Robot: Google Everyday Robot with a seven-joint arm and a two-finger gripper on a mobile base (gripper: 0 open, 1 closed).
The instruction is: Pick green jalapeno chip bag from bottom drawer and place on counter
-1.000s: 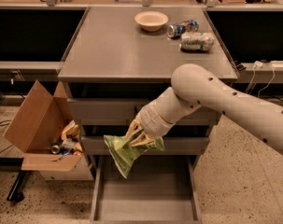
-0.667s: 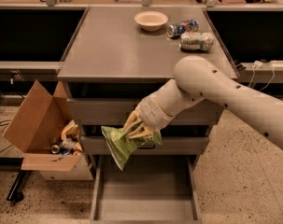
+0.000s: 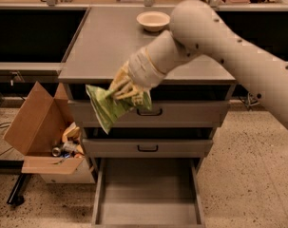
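green jalapeno chip bag [image 3: 111, 109]: hangs in the air in front of the cabinet, level with the top drawer front and just below the counter's front edge. It is tilted, 1 corner pointing down and left, foil wrinkled. It is well above the bottom drawer and rests on no surface.
view: 1 camera view only, looking down at the cabinet front.
gripper [image 3: 127, 88]: at the cabinet's front left, just under the counter lip, with a pale wrist cuff behind it.
fingers [image 3: 120, 85]: yellowish, closed on the middle of the bag's upper edge, with the foil pinched between them.
arm [image 3: 219, 37]: thick and cream. It enters from the right edge, crosses above the counter's right half and bends down to the gripper.
bottom drawer [image 3: 148, 194]: lowest of 3, pulled out toward the camera. Its flat grey floor and low side walls show.
counter [image 3: 105, 42]: grey matte top of the cabinet, partly hidden by the arm on the right.
bowl [image 3: 153, 20]: 1, pale, on the counter near its back edge, just left of the arm.
top drawer [image 3: 191, 113]: grey, with 1 black handle near the bag's right edge.
middle drawer [image 3: 181, 147]: grey, with 1 black handle at centre.
cardboard box [image 3: 32, 122]: on the floor left of the cabinet, flap open, with cans and wrappers inside.
floor [image 3: 248, 175]: speckled, right of the cabinet.
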